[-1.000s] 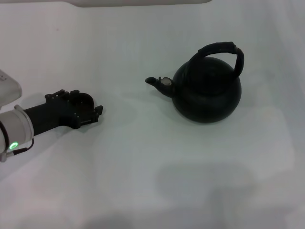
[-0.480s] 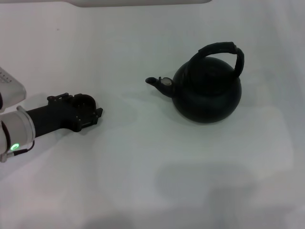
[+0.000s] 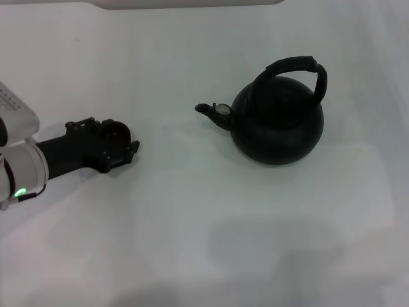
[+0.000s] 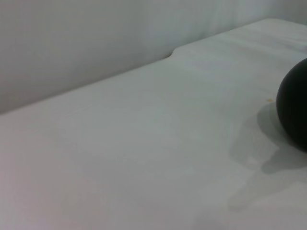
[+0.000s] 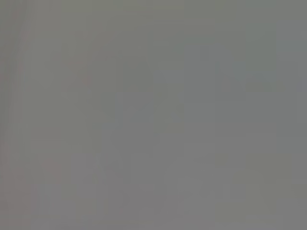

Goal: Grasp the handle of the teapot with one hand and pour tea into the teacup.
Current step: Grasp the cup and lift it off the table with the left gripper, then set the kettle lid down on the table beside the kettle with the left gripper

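Note:
The teapot (image 3: 277,125) stands upright on the white table, right of centre in the head view. Its spout (image 3: 206,110) points toward my left side, and its handle (image 3: 295,66) arches over the top with nothing touching it. My left gripper (image 3: 126,146) hovers low over the table well to the left of the spout, pointing toward the pot. A round dark form sits at its end, and I cannot tell it apart from the gripper. The teacup does not show as a separate thing. The left wrist view catches only the teapot's round body (image 4: 295,108). My right gripper is out of view.
The white table (image 3: 192,217) stretches around the pot, and its far edge (image 3: 192,5) meets a pale wall. The right wrist view shows only a plain grey field.
My left gripper has drifted slightly away from me and turned a little. The teapot has not moved.

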Available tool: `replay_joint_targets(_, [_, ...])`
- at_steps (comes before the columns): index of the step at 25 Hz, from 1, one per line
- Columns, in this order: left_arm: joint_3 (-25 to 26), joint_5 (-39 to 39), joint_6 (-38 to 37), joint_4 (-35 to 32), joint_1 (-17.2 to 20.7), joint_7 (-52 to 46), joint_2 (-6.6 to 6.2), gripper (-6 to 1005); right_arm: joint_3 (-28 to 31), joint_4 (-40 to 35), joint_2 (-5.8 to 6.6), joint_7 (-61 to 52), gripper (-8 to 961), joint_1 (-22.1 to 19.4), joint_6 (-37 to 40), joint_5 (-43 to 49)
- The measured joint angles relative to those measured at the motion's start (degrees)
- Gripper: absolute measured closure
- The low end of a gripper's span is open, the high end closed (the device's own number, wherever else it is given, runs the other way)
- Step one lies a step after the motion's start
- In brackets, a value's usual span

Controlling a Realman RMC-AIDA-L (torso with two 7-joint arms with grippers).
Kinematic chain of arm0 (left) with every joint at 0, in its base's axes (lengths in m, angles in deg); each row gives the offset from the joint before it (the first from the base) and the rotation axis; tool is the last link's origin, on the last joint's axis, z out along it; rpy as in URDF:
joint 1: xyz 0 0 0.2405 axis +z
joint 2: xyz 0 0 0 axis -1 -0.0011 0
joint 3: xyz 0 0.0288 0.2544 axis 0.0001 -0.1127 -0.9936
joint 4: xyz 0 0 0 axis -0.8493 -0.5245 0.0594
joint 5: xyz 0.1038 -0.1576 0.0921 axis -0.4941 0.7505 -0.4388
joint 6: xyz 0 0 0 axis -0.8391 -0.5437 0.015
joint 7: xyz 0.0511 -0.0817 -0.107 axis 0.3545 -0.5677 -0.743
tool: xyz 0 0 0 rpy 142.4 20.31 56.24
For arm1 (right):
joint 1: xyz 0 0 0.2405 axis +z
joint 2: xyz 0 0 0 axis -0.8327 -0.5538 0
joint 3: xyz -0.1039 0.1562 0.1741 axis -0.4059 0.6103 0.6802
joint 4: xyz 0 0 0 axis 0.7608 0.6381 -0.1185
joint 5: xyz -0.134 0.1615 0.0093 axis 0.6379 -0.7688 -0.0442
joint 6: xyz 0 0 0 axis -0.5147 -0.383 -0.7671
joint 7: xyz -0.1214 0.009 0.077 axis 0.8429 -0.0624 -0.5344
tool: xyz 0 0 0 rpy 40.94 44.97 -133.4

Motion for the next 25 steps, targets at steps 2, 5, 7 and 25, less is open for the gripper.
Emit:
replay_joint_targets(2, [0.0, 0.0, -0.1, -1.0, -0.2, 1.4, 0.05, 296, 0.0, 0.0, 0.00, 0.0, 380, 0.0, 0.1, 0.0])
replay_joint_targets(5, [0.0, 0.1, -0.2, -1.3, -0.9, 1.9, 0.06, 296, -0.1, 0.0, 0.00, 0.0, 380, 0.0, 0.2, 0.0])
replay_joint_targets(7, [-0.1, 0.2, -0.3, -1.2, -2.0, 2.3, 0.06, 296, -0.1, 0.0, -0.04, 0.0, 380, 0.1, 0.3, 0.0])
replay_joint_targets(25, [-0.2, 1.3, -7.3, 8.6, -14.1, 2.1, 0.28, 296, -0.2, 0.7, -0.17, 0.0, 380, -0.3, 2.1, 0.0])
